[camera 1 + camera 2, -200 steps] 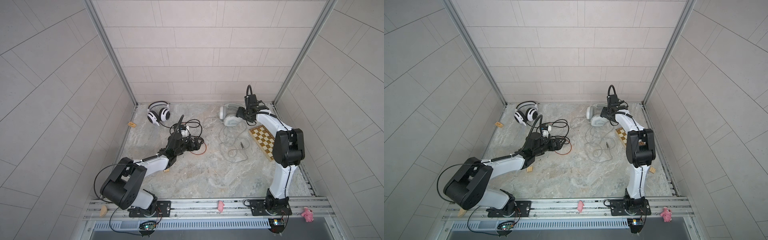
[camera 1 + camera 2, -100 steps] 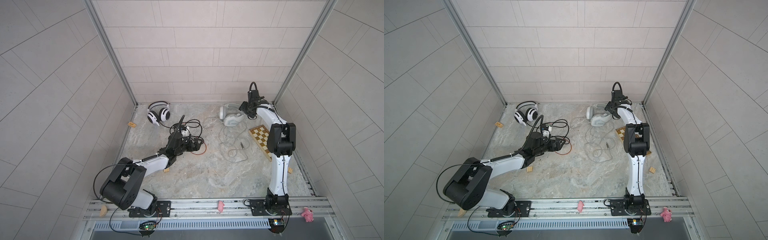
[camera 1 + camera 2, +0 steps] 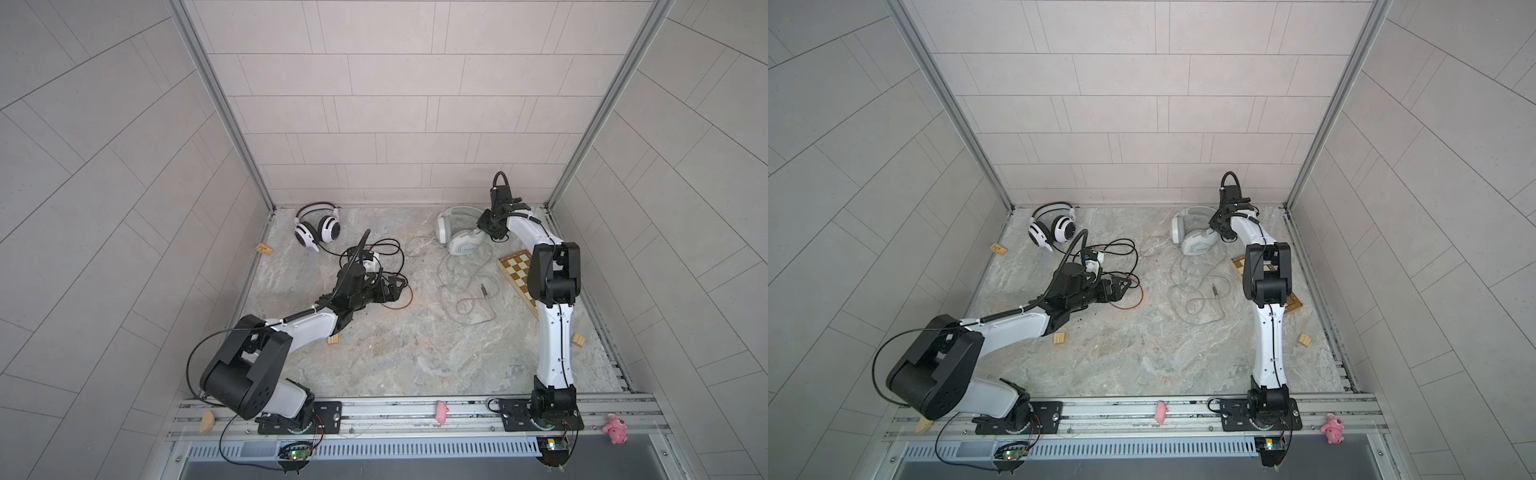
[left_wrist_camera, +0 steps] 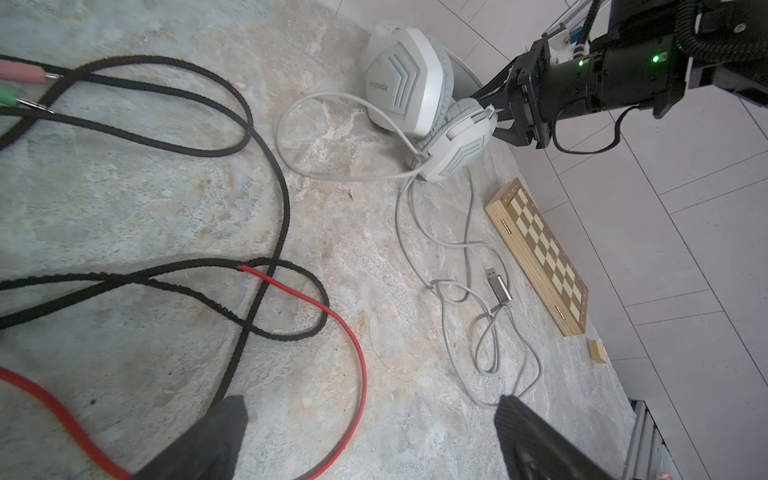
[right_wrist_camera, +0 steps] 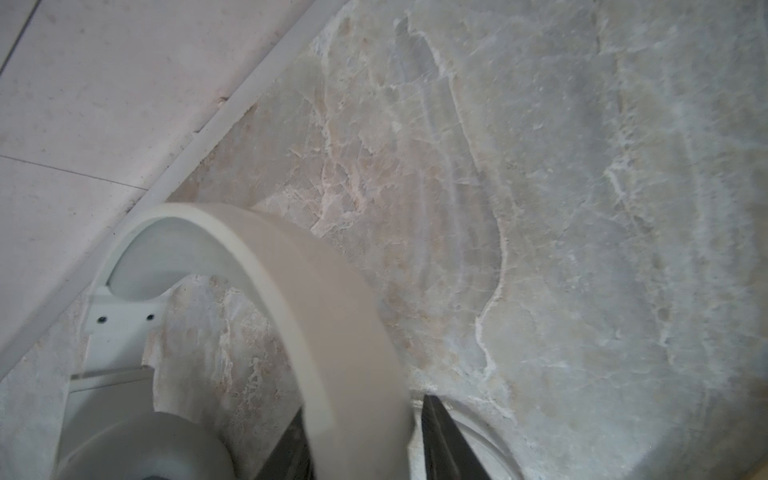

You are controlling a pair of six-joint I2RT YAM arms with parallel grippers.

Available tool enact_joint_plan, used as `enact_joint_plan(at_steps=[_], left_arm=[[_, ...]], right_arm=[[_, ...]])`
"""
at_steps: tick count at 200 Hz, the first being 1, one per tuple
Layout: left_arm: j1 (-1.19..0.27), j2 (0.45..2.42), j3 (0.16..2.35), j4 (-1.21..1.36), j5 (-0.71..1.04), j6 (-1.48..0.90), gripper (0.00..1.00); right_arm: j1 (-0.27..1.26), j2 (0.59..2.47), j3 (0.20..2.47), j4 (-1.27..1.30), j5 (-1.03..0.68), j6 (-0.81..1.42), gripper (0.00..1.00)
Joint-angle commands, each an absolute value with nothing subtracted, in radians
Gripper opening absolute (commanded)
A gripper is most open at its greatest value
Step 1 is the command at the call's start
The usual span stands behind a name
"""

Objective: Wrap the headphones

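Note:
The white headphones (image 3: 318, 228) (image 3: 1052, 230) with black-striped cups lie at the back left. Their black-red cable (image 3: 386, 253) (image 4: 266, 183) sprawls toward the middle. My left gripper (image 3: 395, 286) (image 3: 1125, 286) (image 4: 370, 409) hovers low over that cable, open, with red and black loops on the floor between its fingers. The pale-grey headphones (image 3: 459, 239) (image 3: 1194, 241) (image 4: 407, 83) lie at the back right, their whitish cable (image 3: 465, 286) (image 4: 469, 291) loose in front. My right gripper (image 3: 484, 226) (image 3: 1214, 224) (image 4: 494, 120) (image 5: 361, 415) is shut on their headband (image 5: 291, 282), one finger on each side.
A wooden chessboard (image 3: 515, 270) (image 4: 540, 257) lies beside the right arm. Small wooden blocks (image 3: 578, 340) (image 3: 332, 340) (image 3: 264, 249) sit on the stone floor. The back wall stands just behind both headsets. Two pink toys (image 3: 441, 411) (image 3: 616, 432) rest on the front rail.
My right arm has swung back toward the rear wall, and its jaws have narrowed onto the pale-grey headband. The left arm has not moved.

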State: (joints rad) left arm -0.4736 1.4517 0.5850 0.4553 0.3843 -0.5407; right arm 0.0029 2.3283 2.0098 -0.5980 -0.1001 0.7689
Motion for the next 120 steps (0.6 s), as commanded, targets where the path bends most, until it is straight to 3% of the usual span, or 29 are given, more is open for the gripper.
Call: enact_joint_plan(at_steps=[1, 49, 82, 120], left_arm=[[-0.477, 1.444, 0.613, 0.459, 0.388, -0.522, 1.0], [-0.477, 1.431, 0.613, 0.445, 0.38, -0.514, 1.0], [-0.478, 1.412, 0.614, 0.427, 0.364, -0.5, 1.0], [-0.477, 1.377, 0.611, 0.398, 0.338, -0.482, 1.0]], right_arm=[[0.0, 2.337, 1.994, -0.622, -0.113, 0.782, 0.22], [0.004, 2.221, 1.906, -0.538, -0.164, 0.745, 0.04], [0.035, 2.051, 1.807, -0.51, -0.126, 0.652, 0.03], [0.116, 1.714, 1.496, -0.365, 0.019, 0.563, 0.02]])
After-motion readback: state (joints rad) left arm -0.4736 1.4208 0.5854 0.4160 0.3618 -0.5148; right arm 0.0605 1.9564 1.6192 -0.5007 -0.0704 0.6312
